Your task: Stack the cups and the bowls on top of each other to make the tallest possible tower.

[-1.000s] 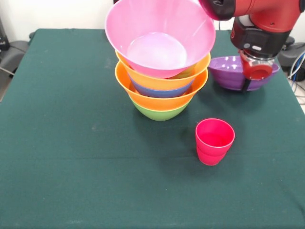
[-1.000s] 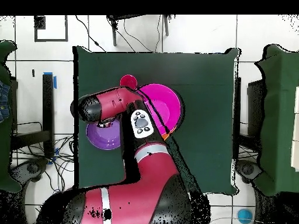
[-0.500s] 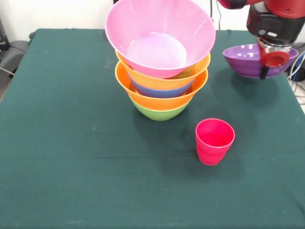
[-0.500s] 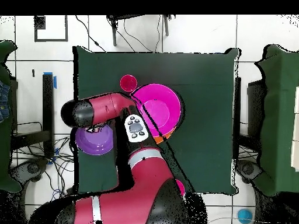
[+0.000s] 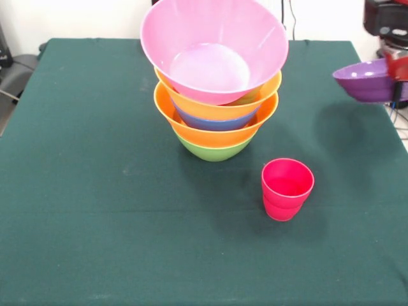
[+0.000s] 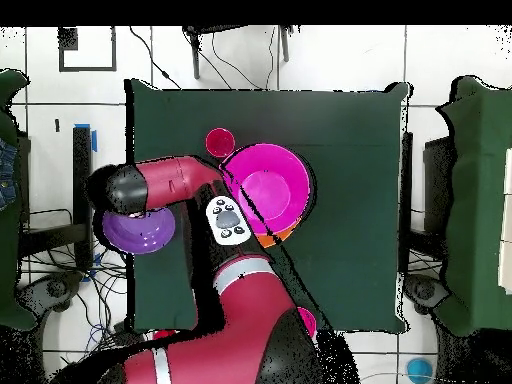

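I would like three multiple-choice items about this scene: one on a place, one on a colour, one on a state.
1. Where is the purple bowl?
A. on top of the tower
B. in the air at the table's edge, under the end effector
C. flat beside the red cup

2. Which colour is the lowest bowl of the tower?
A. green
B. pink
C. blue

3. How does the red cup stand?
A. upside down
B. on its side
C. upright, mouth up

Answers:
1. B: the purple bowl hangs at the edge of the table, clear of the cloth with its shadow below, under the end effector.
2. A: a green bowl shows beneath the orange rims of the tower.
3. C: the open mouth of the red cup faces up.
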